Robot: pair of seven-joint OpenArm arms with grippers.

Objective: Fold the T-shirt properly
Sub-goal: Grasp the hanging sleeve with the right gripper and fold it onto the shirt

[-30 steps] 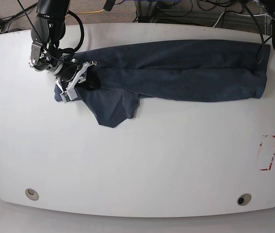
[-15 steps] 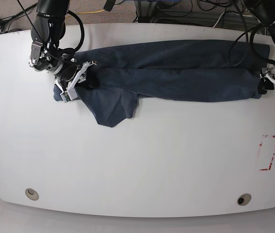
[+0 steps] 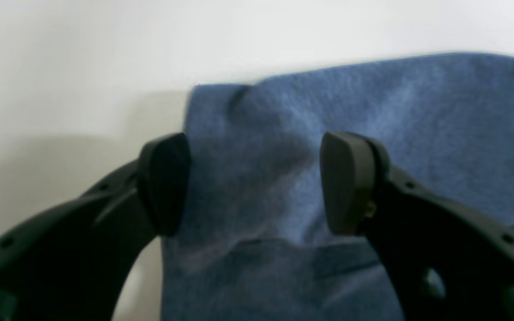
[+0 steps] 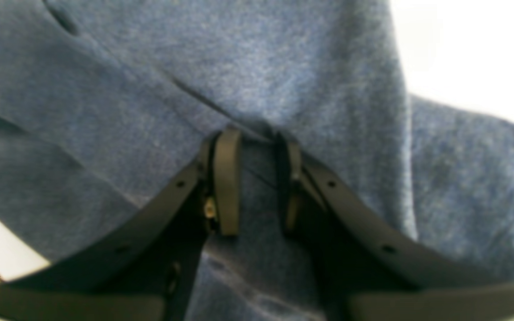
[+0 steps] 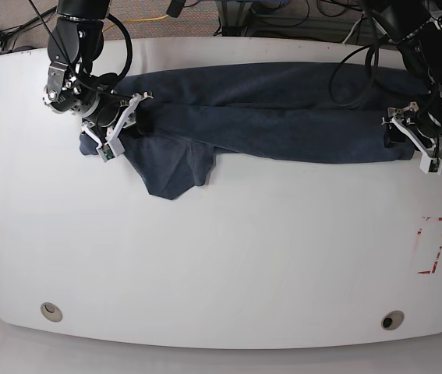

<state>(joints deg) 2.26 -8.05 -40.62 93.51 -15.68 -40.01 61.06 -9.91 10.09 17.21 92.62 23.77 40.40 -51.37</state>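
Near edge of the white rounded desk (image 5: pixel 221 265): two small round grommet holes, one light grey (image 5: pixel 50 312), one dark (image 5: pixel 392 320). A red-and-white tape rectangle (image 5: pixel 431 245) is stuck on the desk towards the left arm's side. Nothing lies between these and the cloth.

Mid-desk to far edge: the dark slate-blue cotton T-shirt (image 5: pixel 283 117) lies flat as a long folded band, long axis running side to side across the desk, one end at each arm. A loose flap (image 5: pixel 172 167), possibly a sleeve, hangs out towards the near edge at the right arm's end.

Right claw (image 5: pixel 123 125) sits on that end; wrist view shows the pads close together, clenched on a ridge of T-shirt fabric (image 4: pixel 257 178).

Left claw (image 3: pixel 254 183) is at the other end, pads wide apart, released, straddling the cloth's corner, with one pad at the cloth's edge and the other over it; contact with fabric not clear.

Beyond the far edge: tangled black cables (image 5: pixel 361 23) and carpet.
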